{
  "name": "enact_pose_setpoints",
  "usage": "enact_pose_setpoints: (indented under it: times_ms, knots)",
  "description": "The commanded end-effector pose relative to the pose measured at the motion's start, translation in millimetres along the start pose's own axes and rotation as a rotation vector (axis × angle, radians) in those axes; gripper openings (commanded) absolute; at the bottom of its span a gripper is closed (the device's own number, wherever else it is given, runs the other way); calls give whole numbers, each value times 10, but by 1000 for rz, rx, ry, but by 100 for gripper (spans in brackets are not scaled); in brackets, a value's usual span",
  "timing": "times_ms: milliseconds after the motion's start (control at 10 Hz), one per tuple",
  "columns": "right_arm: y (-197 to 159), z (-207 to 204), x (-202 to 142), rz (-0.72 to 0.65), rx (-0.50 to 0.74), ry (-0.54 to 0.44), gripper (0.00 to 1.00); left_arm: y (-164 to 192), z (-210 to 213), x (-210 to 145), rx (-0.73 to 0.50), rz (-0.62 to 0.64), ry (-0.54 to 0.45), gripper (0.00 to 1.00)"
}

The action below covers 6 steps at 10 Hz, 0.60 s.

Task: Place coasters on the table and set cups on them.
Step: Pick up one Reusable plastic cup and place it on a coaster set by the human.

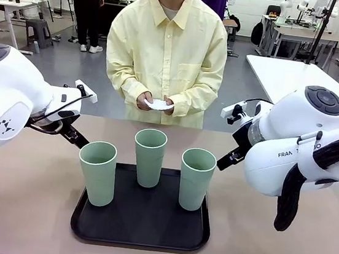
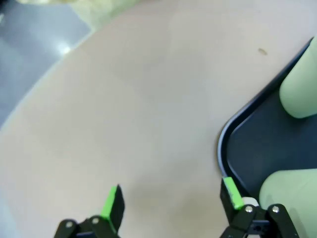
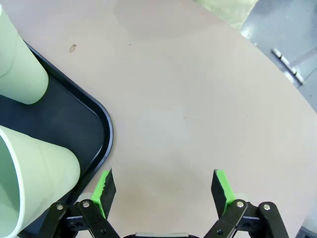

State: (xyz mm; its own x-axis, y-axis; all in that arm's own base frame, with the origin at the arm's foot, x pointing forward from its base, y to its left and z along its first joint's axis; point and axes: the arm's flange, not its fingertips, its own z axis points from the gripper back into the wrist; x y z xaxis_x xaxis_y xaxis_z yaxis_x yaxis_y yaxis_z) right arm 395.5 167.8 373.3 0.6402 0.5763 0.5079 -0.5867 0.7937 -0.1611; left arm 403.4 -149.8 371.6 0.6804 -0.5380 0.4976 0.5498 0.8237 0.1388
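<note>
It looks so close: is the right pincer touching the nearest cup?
Apart. Right wrist view shows black tray between the right pincer and the cup.

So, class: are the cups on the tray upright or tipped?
Upright: left cup, middle cup and right cup stand on their bases on the black tray, rims up.

Three cups (image 1: 149, 157) on a tray (image 1: 138, 234) on the table (image 1: 17, 207).
The left cup (image 1: 97, 172) and right cup (image 1: 196, 178) stood towards the front, the middle cup behind and between them. The left gripper (image 2: 171, 187) and right gripper (image 3: 162, 174) flanked the tray. Across the table, a person (image 1: 167, 46) held coasters (image 1: 158, 104).
</note>
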Motion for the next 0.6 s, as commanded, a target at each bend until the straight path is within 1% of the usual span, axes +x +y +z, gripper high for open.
enact_pose_setpoints:
  times_ms: [0,100,200,300,400,500]
  knots:
    - [-1,0,0,0,0,0,100,0,0,0,0,0,0,100]
    - [0,0,0,0,0,0,100,0,0,0,0,0,0,100]
    - [-74,210,84,-18,-44,7,100,120,330,73,114,7,-55,100]
    - [-159,479,109,-41,-61,27,100,212,727,121,176,0,-79,100]
    - [-164,681,24,-48,-19,93,100,230,967,34,187,21,-31,100]
    - [-174,826,-99,-62,-14,181,100,243,1124,-75,161,8,-1,100]
